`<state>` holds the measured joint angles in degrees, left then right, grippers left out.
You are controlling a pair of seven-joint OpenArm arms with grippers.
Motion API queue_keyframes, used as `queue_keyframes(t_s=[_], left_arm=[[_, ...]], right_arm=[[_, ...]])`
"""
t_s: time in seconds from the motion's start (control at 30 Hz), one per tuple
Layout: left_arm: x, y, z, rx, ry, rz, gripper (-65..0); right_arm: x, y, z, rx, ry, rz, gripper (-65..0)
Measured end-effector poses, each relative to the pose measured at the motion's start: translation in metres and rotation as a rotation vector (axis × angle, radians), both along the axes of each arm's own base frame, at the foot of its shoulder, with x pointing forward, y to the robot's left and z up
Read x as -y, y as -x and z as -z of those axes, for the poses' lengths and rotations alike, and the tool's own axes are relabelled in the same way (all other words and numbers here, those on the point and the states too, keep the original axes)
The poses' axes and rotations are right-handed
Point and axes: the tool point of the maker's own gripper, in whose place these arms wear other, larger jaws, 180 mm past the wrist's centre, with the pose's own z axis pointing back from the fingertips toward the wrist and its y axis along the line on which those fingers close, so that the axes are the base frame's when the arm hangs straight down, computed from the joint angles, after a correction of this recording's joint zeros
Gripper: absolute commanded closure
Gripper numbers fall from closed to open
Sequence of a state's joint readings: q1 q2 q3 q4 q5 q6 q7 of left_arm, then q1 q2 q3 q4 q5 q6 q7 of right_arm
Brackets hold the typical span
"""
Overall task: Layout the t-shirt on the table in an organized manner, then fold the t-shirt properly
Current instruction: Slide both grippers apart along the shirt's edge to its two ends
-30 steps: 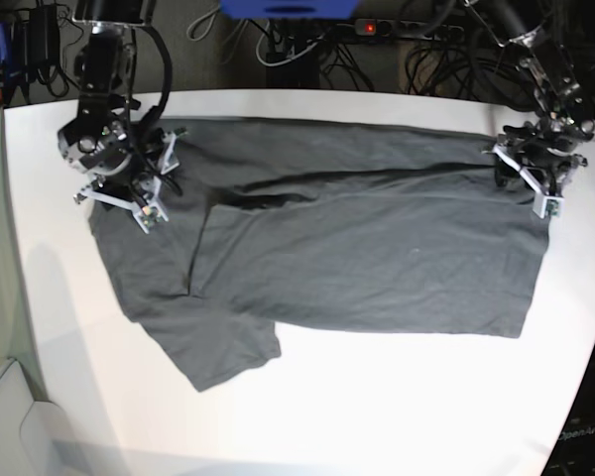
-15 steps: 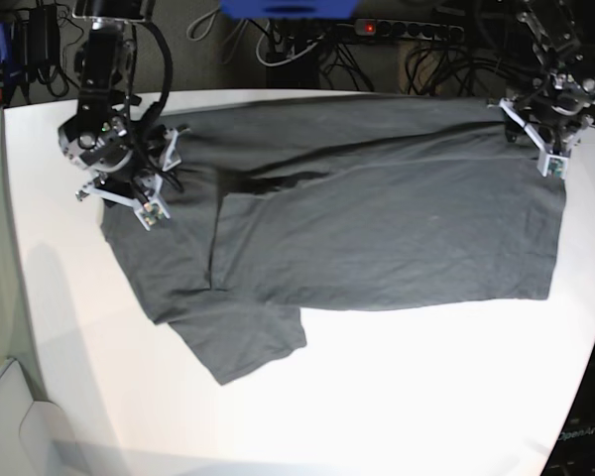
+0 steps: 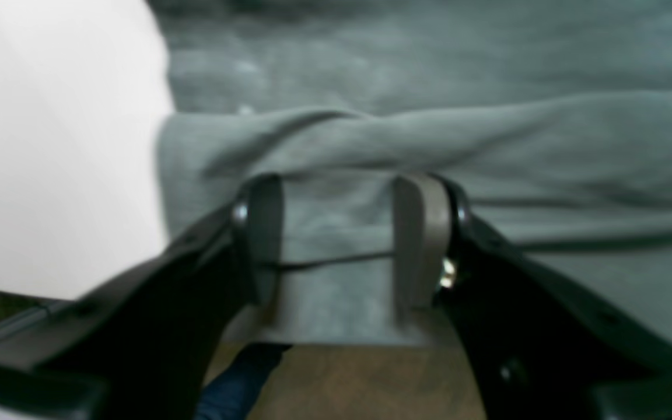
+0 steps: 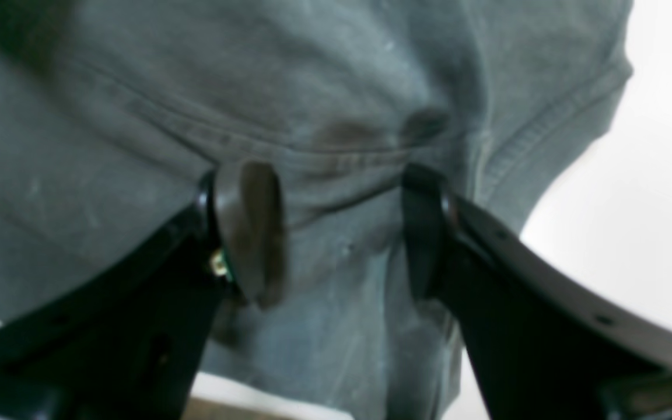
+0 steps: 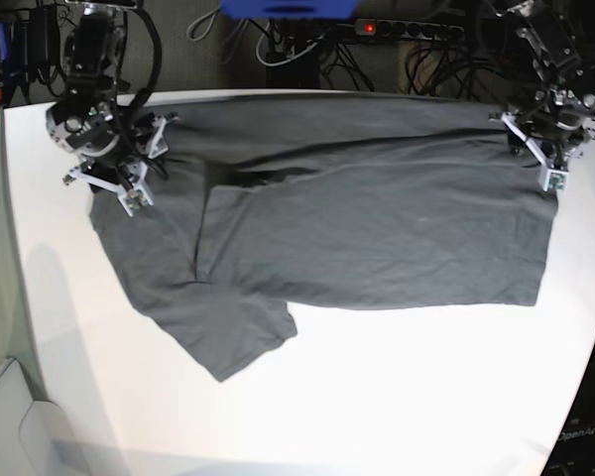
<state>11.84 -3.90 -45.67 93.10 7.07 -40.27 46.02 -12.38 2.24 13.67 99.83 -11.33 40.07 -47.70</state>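
Faintly, "OpenArm" can be read at the lower right edge of the base view. Spread beneath both tools on the smooth matt white table (image 5: 397, 397) is the plain dark charcoal-grey short-sleeved cotton t-shirt (image 5: 357, 228). A fold of its fabric is seen between the parted pads of the left gripper (image 3: 339, 239), and its seamed edge between those of the right gripper (image 4: 336, 230); neither is clenched on cloth.

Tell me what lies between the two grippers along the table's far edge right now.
Only the t-shirt, stretched across the table from the right gripper to the left gripper; the base view shows it.
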Motion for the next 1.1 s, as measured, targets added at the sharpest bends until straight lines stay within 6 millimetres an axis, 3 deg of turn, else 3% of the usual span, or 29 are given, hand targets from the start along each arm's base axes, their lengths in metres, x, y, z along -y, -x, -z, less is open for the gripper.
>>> queue_keyframes(t_s=[0.13,0.23,0.4,0.6,0.73,0.83,0.9,1.0,1.1], left_arm=[[0.0,0.0,0.0,0.0,-0.002,0.001,-30.7],[0.0,0.0,0.0,0.0,-0.002,0.0,-30.7],[-0.001,-0.001,-0.003,0.004,-0.007,0.002,-30.7],[-0.006,-0.018,-0.046,0.107,-0.096,0.026,-30.7],[-0.008,-0.017,-0.062,0.094,-0.139,0.015,-30.8],[-0.012,-0.034,-0.085,0.145,-0.172,0.011,-33.1],[-0.013,-0.046,-0.093,0.173,-0.175,0.003,-38.7],[-0.017,-0.069,-0.106,0.211,-0.173,-0.003,-47.3],[-0.02,-0.1,-0.109,0.244,-0.135,-0.004,-51.8]], right_arm=[[0.007,0.012,-0.005,-0.024,0.05,0.002,-35.6],[0.009,0.006,-0.015,0.009,0.069,0.0,-35.6],[0.009,0.005,-0.016,0.011,0.07,-0.001,-35.6],[0.008,-0.004,-0.037,0.078,0.086,-0.006,-35.6],[0.004,-0.011,-0.049,0.118,0.081,-0.005,-36.0],[0.007,-0.026,-0.06,0.153,0.094,-0.001,-36.1],[0.008,-0.045,-0.073,0.201,0.094,0.003,-36.1],[0.007,-0.083,-0.091,0.271,0.08,0.009,-36.1],[0.013,-0.121,-0.085,0.255,0.074,0.019,-36.1]])
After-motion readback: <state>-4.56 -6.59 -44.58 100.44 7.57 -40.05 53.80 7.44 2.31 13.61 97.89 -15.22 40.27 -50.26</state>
